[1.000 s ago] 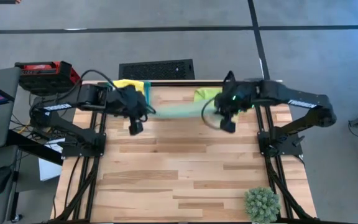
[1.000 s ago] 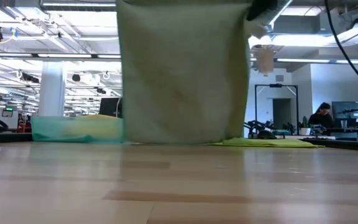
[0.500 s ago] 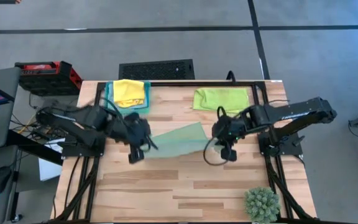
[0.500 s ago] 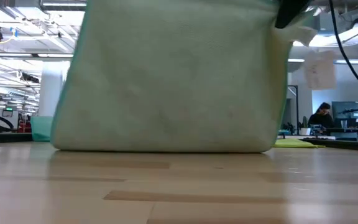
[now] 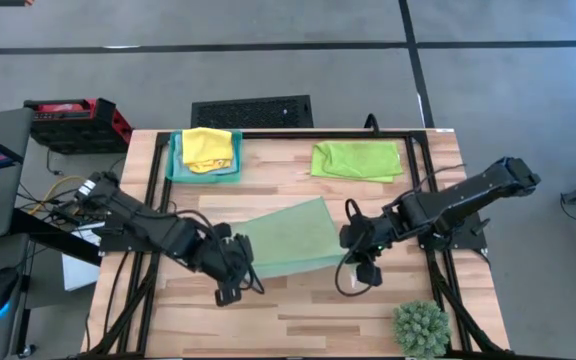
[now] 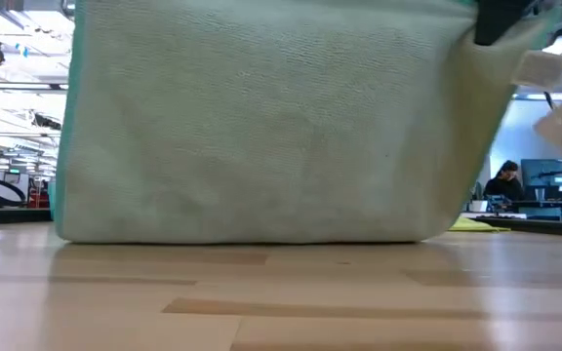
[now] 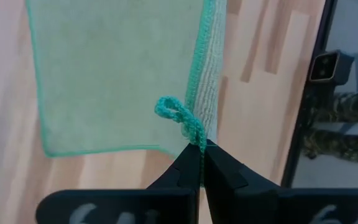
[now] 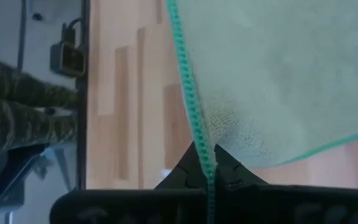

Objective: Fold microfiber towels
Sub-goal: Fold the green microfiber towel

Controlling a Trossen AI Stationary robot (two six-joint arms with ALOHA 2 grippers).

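The sage green towel (image 5: 288, 238) is stretched between my two grippers over the middle of the table. It slopes down away from them, and in the low view its lower edge (image 6: 242, 238) rests on the wood. My left gripper (image 5: 230, 288) is shut on the towel's near left corner. My right gripper (image 5: 366, 270) is shut on its near right corner. A yellow towel (image 5: 208, 148) lies in the teal tray (image 5: 175, 172) at the far left. A lime green towel (image 5: 356, 160) lies flat at the far right. My left gripper pinches the towel's corner at its teal stitched edging (image 7: 196, 135), just below a small loop of thread, between its two fingers. The fingers slant down from above. The cloth hangs away from them, spread out. My right gripper pinches the towel's other upper corner on the teal edging (image 8: 199, 146) between its two fingers, which slant down from above. The cloth spreads away from the fingers, its top edge drawn across to the other gripper and its lower edge on the table.
A small spiky green plant (image 5: 421, 328) stands at the near right corner. A black frame (image 5: 298, 133) runs along the table's far edge and sides. Bare wood lies in front of the towel toward the near edge.
Both grippers have moved toward the table's near edge and sunk, each still shut on its corner. The sage towel has been drawn from the far side to the middle of the table, its lower edge trailing on the wood, and it now slopes spread out rather than hanging straight.
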